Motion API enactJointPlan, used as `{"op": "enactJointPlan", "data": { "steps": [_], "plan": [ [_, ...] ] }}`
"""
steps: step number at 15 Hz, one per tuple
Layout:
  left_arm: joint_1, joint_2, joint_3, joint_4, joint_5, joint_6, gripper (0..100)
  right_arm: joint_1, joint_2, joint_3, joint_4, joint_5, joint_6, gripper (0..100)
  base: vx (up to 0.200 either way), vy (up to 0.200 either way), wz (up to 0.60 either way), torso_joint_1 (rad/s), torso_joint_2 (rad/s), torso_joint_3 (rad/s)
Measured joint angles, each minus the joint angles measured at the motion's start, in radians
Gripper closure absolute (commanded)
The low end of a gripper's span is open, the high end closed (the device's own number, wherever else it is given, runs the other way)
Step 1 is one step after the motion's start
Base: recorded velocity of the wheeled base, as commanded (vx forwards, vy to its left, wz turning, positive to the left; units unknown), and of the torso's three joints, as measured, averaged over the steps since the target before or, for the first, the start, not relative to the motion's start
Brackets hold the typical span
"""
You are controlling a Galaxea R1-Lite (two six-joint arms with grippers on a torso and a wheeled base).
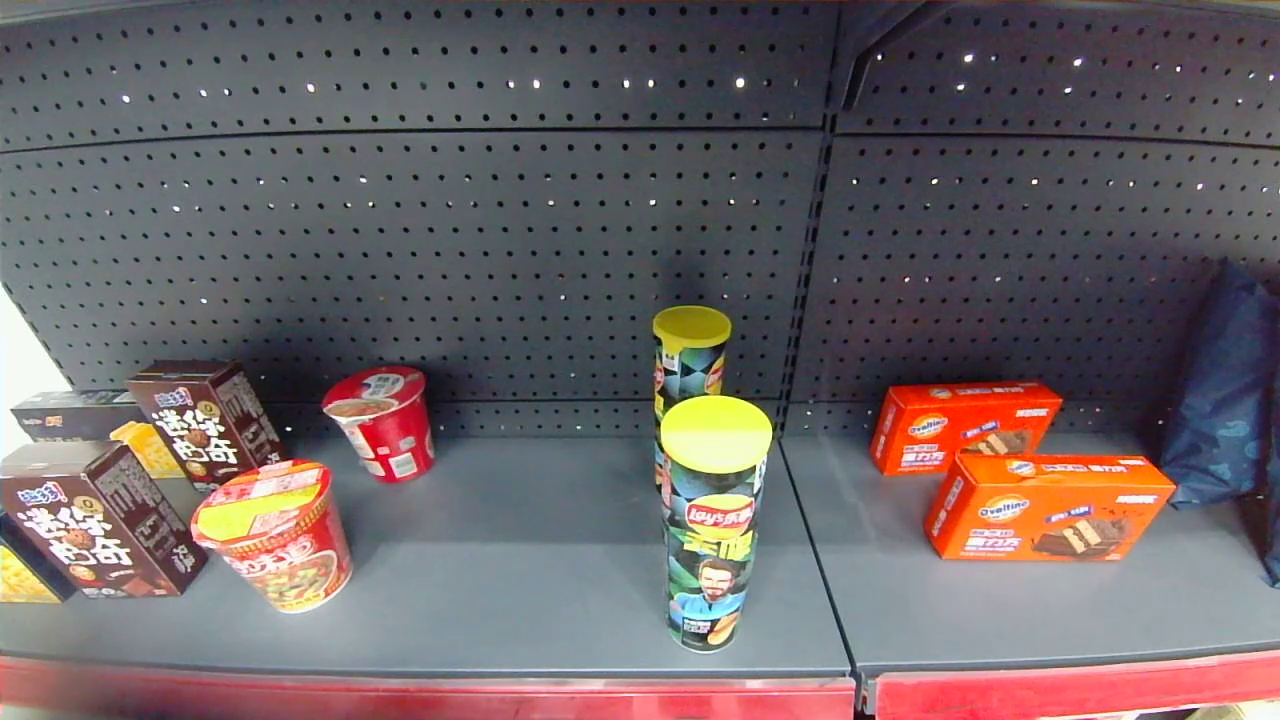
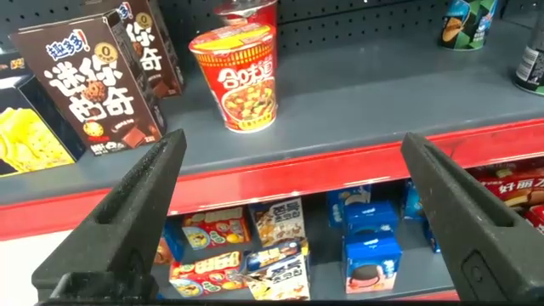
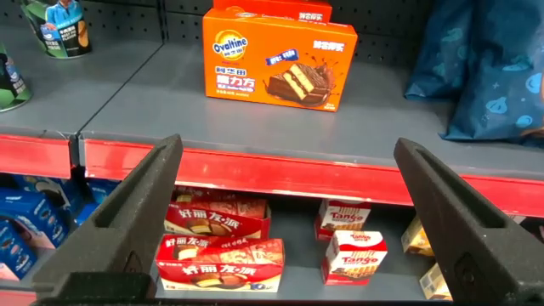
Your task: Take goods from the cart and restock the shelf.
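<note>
The grey shelf (image 1: 560,560) with a red front lip holds goods. Two tall chip cans with yellow lids stand mid-shelf, one in front (image 1: 712,525) and one behind (image 1: 689,365). Two red noodle cups sit to the left, the near cup (image 1: 275,535) (image 2: 240,78) and the far cup (image 1: 383,421). Brown chocolate boxes (image 1: 95,520) (image 2: 89,81) stand at far left. Two orange cake boxes (image 1: 1045,505) (image 3: 279,59) lie on the right. My left gripper (image 2: 293,212) hangs open just before the shelf lip below the noodle cup. My right gripper (image 3: 289,217) is open before the lip below the orange box.
A dark blue bag (image 1: 1225,385) (image 3: 489,59) leans at the far right of the shelf. A lower shelf carries snack boxes (image 2: 255,246) and red and white packs (image 3: 221,251). A dark perforated back panel (image 1: 500,230) closes the shelf behind. Bare shelf lies between the cups and cans.
</note>
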Motion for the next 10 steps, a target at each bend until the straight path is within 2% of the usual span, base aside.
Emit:
{"op": "enactJointPlan", "data": {
  "steps": [4, 5, 6, 10],
  "plan": [
    [0.0, 0.0, -0.002, 0.002, 0.002, -0.021, 0, 0.0, 0.0, 0.0, -0.001, -0.006, 0.001, 0, 0.0, 0.0, 0.0, 0.0, 0.0, 0.0],
    [0.0, 0.0, -0.002, 0.001, 0.0, -0.048, 0, 0.0, 0.0, 0.0, -0.001, -0.009, 0.003, 0, 0.0, 0.0, 0.0, 0.0, 0.0, 0.0],
    [0.0, 0.0, -0.002, 0.002, -0.002, -0.055, 0, 0.0, 0.0, 0.0, -0.001, -0.009, 0.001, 0, 0.0, 0.0, 0.0, 0.0, 0.0, 0.0],
    [0.0, 0.0, -0.002, 0.002, -0.002, -0.057, 0, 0.0, 0.0, 0.0, -0.001, -0.008, 0.0, 0, 0.0, 0.0, 0.0, 0.0, 0.0, 0.0]
  ]
}}
